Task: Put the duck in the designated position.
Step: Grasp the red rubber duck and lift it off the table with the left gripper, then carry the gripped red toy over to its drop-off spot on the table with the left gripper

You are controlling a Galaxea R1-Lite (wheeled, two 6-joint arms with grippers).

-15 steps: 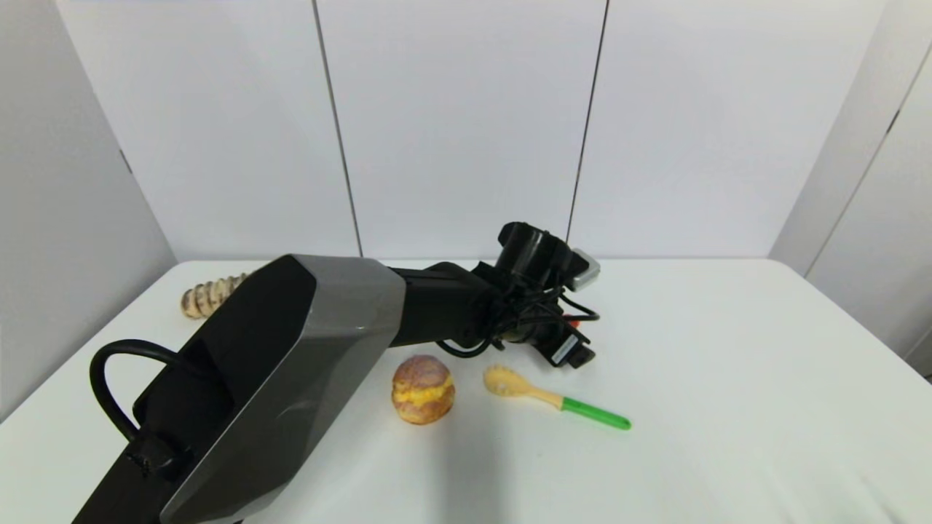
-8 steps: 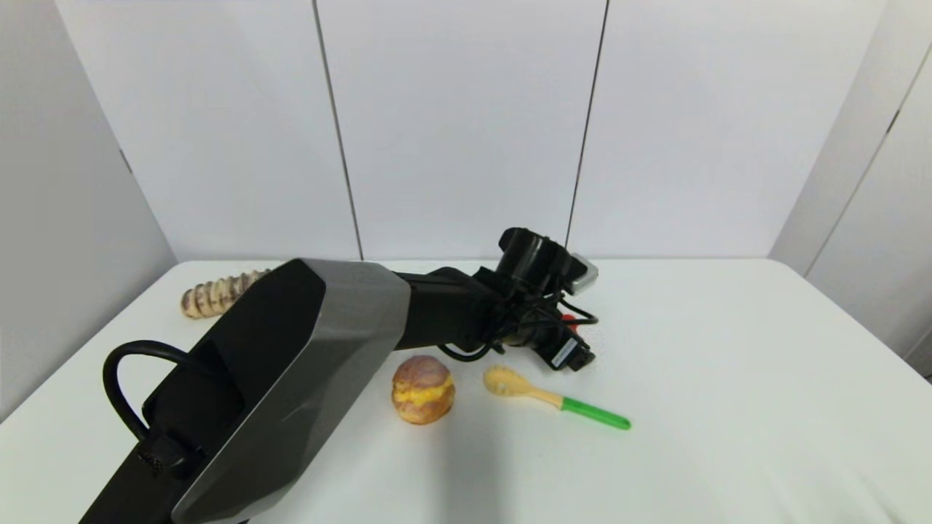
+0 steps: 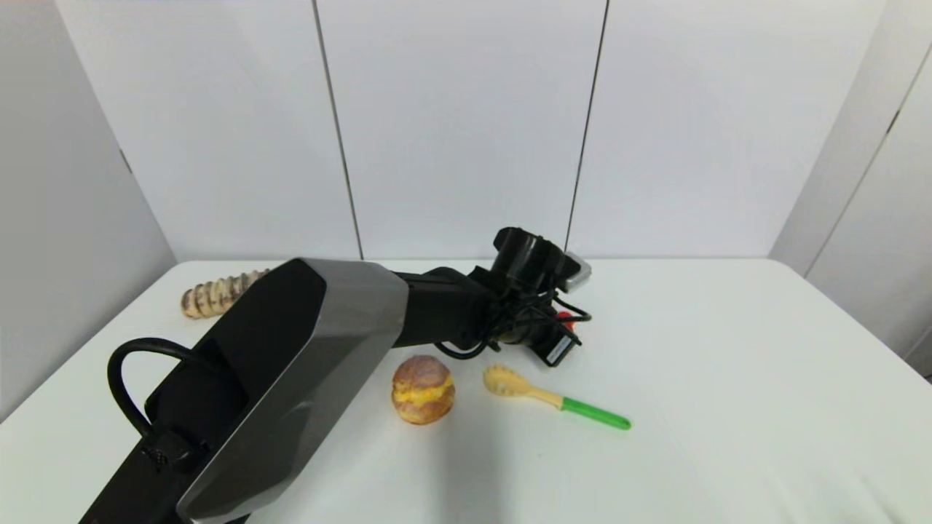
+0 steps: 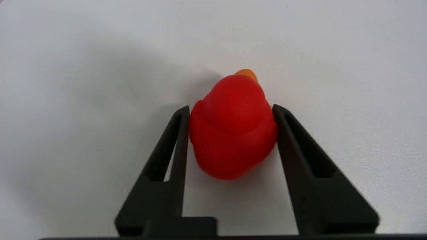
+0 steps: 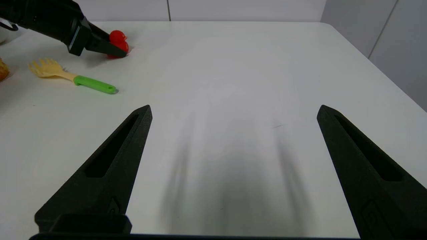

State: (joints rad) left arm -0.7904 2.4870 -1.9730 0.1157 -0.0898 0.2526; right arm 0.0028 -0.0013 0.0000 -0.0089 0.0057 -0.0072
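Our left tool [image 4: 230,108] squeezes the red duck [image 4: 233,128] on the white counter [image 5: 233,66], just past the green-handled fork [image 3: 557,397], while our right tool [image 5: 233,110] waits wide open, well apart.

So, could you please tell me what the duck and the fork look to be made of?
The duck looks like soft rubber or vinyl: smooth, matte red, seamless rounded shape. The fork looks like hard moulded plastic: cream tines, glossy green handle.

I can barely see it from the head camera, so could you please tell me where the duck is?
The duck sits mid-table between the left gripper's fingers, beyond the fork.
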